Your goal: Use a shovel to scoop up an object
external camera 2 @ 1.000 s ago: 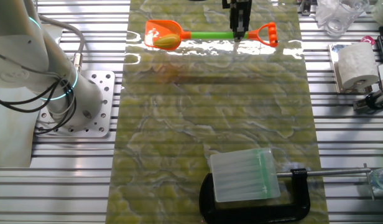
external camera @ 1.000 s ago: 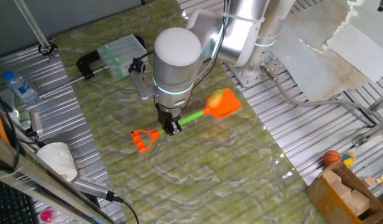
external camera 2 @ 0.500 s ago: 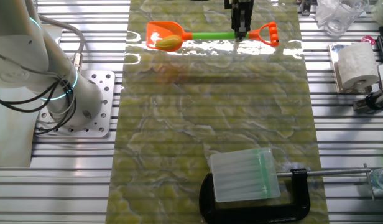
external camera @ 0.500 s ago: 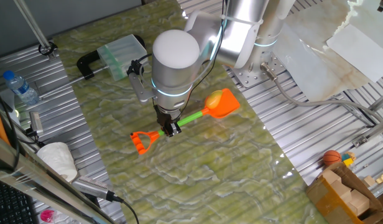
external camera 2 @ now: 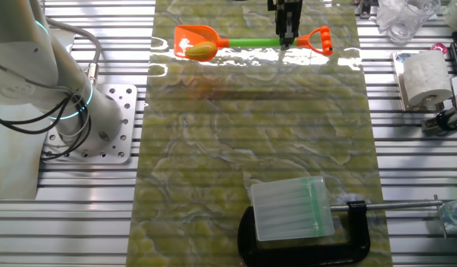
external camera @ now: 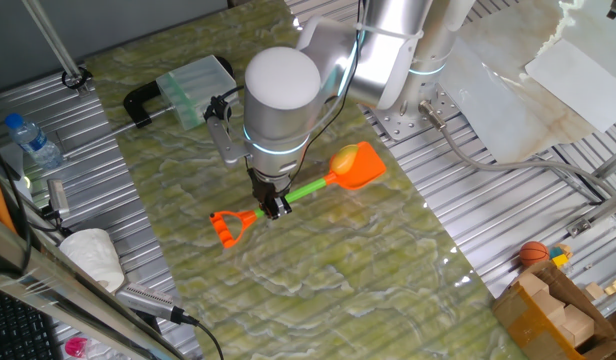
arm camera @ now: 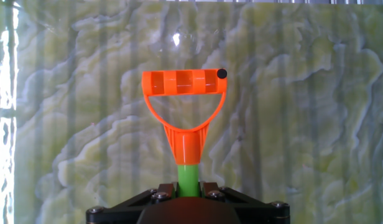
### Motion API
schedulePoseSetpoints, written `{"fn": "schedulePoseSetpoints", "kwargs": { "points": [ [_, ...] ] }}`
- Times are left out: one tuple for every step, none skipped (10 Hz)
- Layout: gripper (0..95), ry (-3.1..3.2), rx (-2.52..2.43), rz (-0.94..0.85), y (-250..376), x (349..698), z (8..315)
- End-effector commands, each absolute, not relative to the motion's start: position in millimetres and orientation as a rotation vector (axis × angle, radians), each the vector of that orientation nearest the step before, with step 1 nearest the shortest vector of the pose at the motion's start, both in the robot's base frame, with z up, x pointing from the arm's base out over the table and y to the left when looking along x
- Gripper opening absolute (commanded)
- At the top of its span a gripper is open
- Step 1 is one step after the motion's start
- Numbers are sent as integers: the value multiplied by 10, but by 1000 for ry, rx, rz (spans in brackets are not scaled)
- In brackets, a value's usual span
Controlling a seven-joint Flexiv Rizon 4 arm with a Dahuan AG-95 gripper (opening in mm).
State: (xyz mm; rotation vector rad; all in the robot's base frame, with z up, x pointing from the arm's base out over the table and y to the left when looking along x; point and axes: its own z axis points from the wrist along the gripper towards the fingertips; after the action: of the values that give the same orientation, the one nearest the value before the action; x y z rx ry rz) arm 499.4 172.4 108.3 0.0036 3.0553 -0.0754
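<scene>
— What's moved since a second ago?
— Nothing; the shovel [external camera: 288, 192] sits just as high, gripper [external camera: 272, 205] still pinching its green shaft.
— And the object [external camera 2: 202, 50]?
— On the orange blade, by the worktop's [external camera 2: 251, 148] far edge.

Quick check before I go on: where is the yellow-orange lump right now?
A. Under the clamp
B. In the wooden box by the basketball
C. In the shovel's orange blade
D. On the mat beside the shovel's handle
C. The lump sits in the orange blade of the shovel, whose green shaft the gripper clamps near the handle.
</scene>
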Motion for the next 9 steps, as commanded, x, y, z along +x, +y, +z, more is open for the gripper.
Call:
{"fn": "schedulePoseSetpoints", "kwargs": {
  "points": [
    [0, 3056, 1, -74, 1724, 4993, 1085],
    [0, 3055, 2, -73, 1724, 4993, 1085],
    [0, 3055, 6, -74, 1724, 4993, 1085],
    [0, 3055, 26, -73, 1724, 4993, 1085],
    [0, 3055, 24, -67, 1723, 4992, 1085],
    [0, 3055, 24, -65, 1723, 4992, 1085],
    [0, 3055, 26, -64, 1723, 4992, 1084],
    [0, 3055, 21, -65, 1723, 4992, 1084],
    [0, 3055, 18, -66, 1718, 4988, 1083]
  ]
}}
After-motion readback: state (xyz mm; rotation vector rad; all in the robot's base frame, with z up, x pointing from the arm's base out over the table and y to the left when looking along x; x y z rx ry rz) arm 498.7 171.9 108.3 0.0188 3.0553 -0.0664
